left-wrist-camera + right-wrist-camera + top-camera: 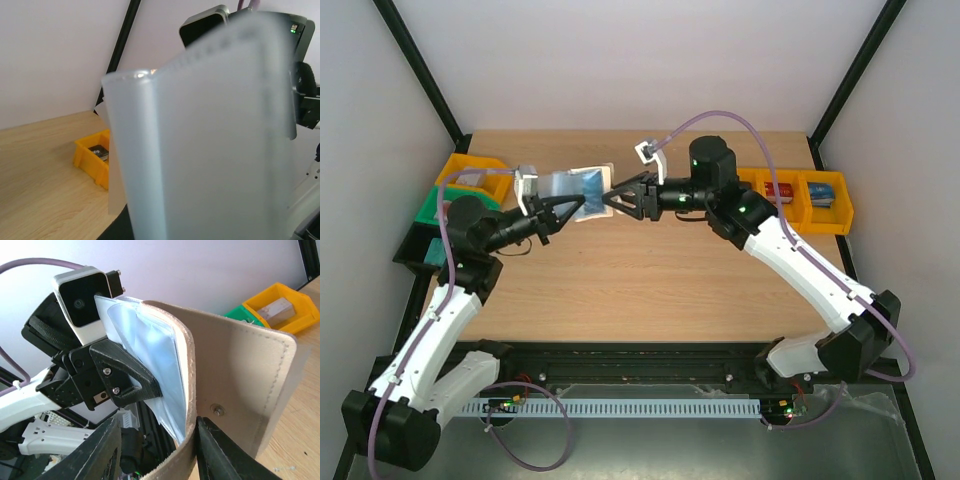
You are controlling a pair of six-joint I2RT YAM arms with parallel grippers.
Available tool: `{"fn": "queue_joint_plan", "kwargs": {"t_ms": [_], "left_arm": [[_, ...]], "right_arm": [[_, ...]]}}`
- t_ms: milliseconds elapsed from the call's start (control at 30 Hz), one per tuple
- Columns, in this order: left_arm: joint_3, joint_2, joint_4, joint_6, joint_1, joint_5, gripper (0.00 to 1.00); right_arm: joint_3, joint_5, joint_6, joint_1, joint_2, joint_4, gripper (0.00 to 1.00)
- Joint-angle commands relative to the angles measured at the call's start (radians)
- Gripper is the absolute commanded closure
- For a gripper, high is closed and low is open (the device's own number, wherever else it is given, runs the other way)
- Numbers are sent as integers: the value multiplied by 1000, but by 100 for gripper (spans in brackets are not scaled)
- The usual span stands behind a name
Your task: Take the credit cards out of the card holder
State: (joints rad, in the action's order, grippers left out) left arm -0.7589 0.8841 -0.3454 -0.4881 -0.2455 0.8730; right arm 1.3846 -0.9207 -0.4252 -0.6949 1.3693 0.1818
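Observation:
The card holder [578, 188] hangs open above the table's back middle, beige outside and pale blue inside. My left gripper [557, 210] is shut on its pale inner sleeves [150, 345], and one black finger [131, 380] presses on them. That sleeve [215, 140] fills the left wrist view and hides the left fingers. My right gripper [623, 197] stands open at the holder's right side. The beige flap [240, 370] curves between its fingers [205, 440] and touches the right one. The credit cards are hidden in the holder.
Three yellow bins [800, 195] line the table's back right; one holds a small red thing [779, 190], another a blue one [823, 195]. At back left stand a yellow bin [470, 172], a green bin [445, 207] and a black one [418, 250].

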Motion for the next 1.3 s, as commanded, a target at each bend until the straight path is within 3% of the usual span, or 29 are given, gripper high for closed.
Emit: {"fn": "queue_joint_plan", "kwargs": {"t_ms": [0, 267, 300, 433, 533, 600, 667, 800, 867, 967, 1067, 1167, 1267], "left_arm": [[16, 1, -97, -43, 5, 58, 98], [30, -6, -143, -66, 3, 137, 98], [31, -7, -143, -65, 3, 143, 98], [26, -3, -123, -61, 3, 112, 98], [18, -2, -69, -46, 4, 57, 96], [0, -2, 54, 4, 4, -73, 69], [-14, -3, 197, 62, 4, -284, 55], [-33, 28, 382, 110, 36, -715, 51], [-48, 67, 452, 107, 81, -773, 49], [-60, 93, 495, 98, 127, -718, 44], [-49, 59, 438, 122, 129, -615, 44], [-20, -16, 277, 157, 128, -434, 47], [36, -106, 63, 197, 114, -136, 55]], "right_arm": [[-7, -45, -65, -8, 9, -134, 59], [18, -55, -66, -8, 34, -180, 59], [23, -62, -65, -7, 40, -179, 63], [26, -104, -81, -7, 50, -189, 96], [34, -98, -50, -7, 42, -144, 98], [50, -53, -13, -2, 34, -78, 98], [69, 14, 16, 11, 32, 6, 99], [107, 115, 40, 15, 43, 134, 98], [121, 142, 34, 15, 52, 158, 98], [144, 221, 42, 15, 55, 210, 98], [172, 296, 45, 12, 72, 264, 98], [193, 354, 64, -8, 99, 319, 98], [194, 321, 92, -28, 114, 327, 98]]}}
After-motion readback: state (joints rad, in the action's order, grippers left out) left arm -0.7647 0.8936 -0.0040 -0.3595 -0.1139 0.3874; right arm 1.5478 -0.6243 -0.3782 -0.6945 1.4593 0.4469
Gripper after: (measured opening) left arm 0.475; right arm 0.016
